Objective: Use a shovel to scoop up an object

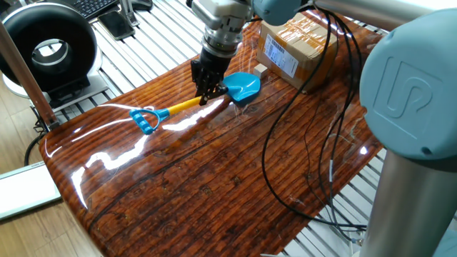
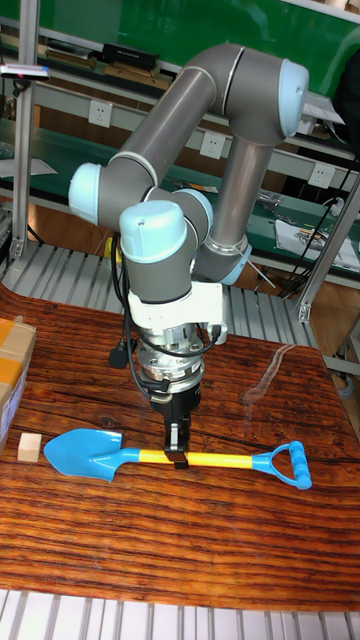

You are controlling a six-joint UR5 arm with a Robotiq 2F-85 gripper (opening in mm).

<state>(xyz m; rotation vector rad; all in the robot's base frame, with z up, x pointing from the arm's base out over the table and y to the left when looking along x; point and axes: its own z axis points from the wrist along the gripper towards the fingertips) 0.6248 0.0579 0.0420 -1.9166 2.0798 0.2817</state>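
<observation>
Your arm point(image 2: 190, 130) stands over the far part of the wooden surface point(image 1: 214, 185), wrist pointing down at a slight tilt. The cardboard box point(image 1: 296, 44) sits at the far edge of the surface, well clear of the wrist. The shovel point(image 2: 170, 456) lies roughly flat along the surface: blue blade point(image 1: 241, 87) towards the box, yellow shaft point(image 2: 215, 460) running out to the blue D-handle point(image 1: 144, 119). Your gripper point(image 2: 178, 455) comes down on the shaft just behind the blade, jaws clamped on the shovel's shaft, a finger on either side. You can't tell from either view whether the blade touches the surface or rides just above it. The object point(image 2: 29, 446), a small tan cube, sits on the surface just beyond the blade tip, between blade and box, not on the blade.
</observation>
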